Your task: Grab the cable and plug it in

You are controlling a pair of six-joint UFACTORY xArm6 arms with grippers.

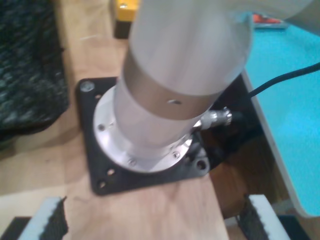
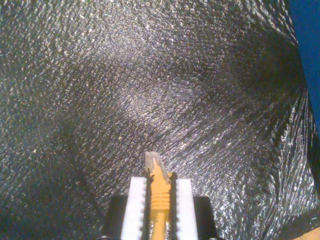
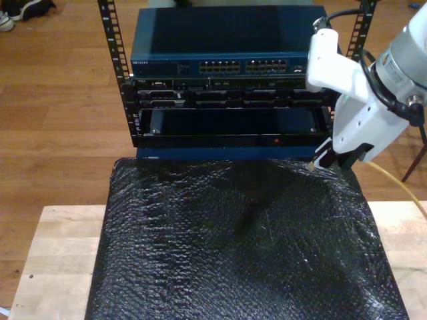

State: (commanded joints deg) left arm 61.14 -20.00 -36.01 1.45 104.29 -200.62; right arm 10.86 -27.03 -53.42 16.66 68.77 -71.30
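Observation:
The yellow-orange cable is clamped between the white pads of my second gripper, and its clear plug sticks out past the fingertips. In the exterior view my second gripper hangs just above the far corner of the black sheet on the exterior view's right. The cable trails off behind it. The network switch with its rows of ports sits in the rack beyond. My first gripper is open with nothing between its pads, above a wooden tabletop.
A silver arm base on a black mounting plate stands right ahead of my first gripper. A turquoise surface with a black cord lies beside it. Black rack posts frame the switch. Wooden tabletop borders the sheet.

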